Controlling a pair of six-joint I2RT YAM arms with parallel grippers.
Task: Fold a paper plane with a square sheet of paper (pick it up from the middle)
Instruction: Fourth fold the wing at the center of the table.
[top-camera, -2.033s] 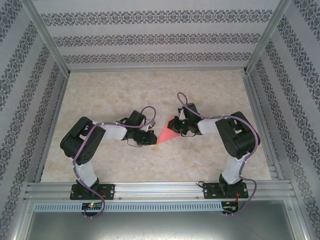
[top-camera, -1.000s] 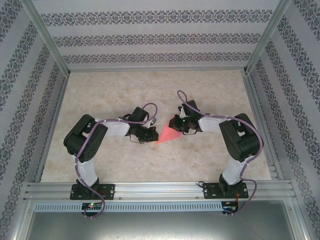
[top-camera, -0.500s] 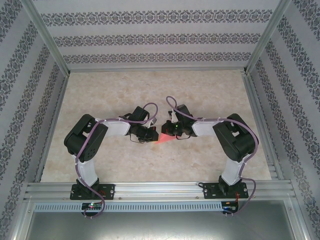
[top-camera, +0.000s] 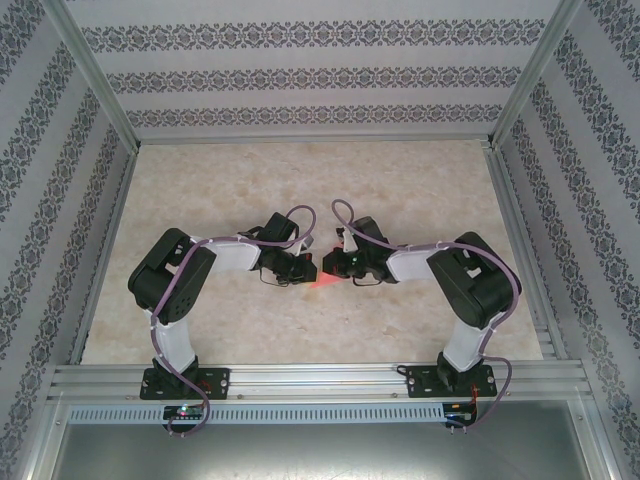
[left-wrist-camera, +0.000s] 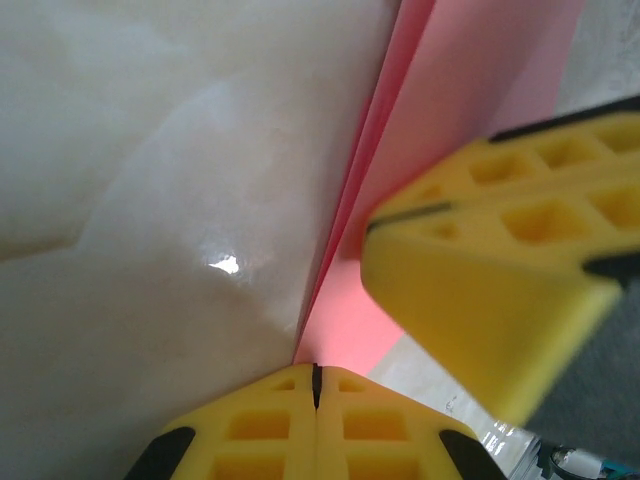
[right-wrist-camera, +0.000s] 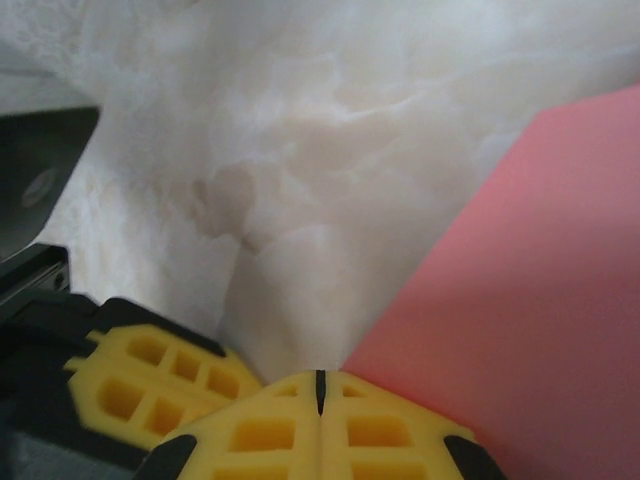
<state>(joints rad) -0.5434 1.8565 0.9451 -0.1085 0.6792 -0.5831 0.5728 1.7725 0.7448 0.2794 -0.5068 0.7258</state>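
Your left fingers clamp the paper tip at six o'clock, apparently steadying it; right fingers, together, seem to press the fold.

I'm looking at a pale marbled desk with a glossy top; the left wrist view catches a bright glint on it. Walls in striped floral paper close three sides, framed by aluminium posts. Along the near edge runs a metal rail, and a slotted strip lies just below it.
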